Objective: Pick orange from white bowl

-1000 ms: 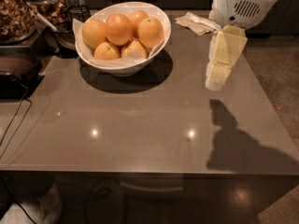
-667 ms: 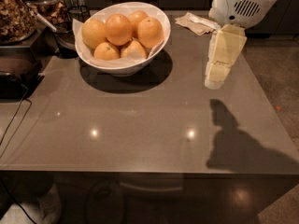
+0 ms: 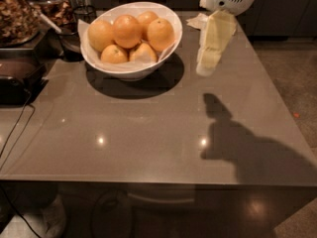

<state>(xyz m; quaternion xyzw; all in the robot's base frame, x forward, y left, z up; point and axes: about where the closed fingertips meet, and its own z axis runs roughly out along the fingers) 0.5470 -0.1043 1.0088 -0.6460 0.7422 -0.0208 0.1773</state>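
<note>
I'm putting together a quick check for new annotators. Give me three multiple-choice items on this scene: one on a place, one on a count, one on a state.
1. Where is the end effector relative to the white bowl?
A. Inside it.
B. Beside it toward the picture's right, apart from it.
C. Beside it toward the picture's left.

2. How many oranges show in the bowl?
A. Two.
B. Six.
C. Twelve.

3. What is the state of the oranges?
A. One is held by the end effector.
B. One lies outside the bowl.
C. All lie in the bowl, none held.

Answers:
1 B: it hangs over the far right part of the table, with bare surface between it and the bowl.
2 B: six can be counted.
3 C: no orange shows outside the bowl.
</note>
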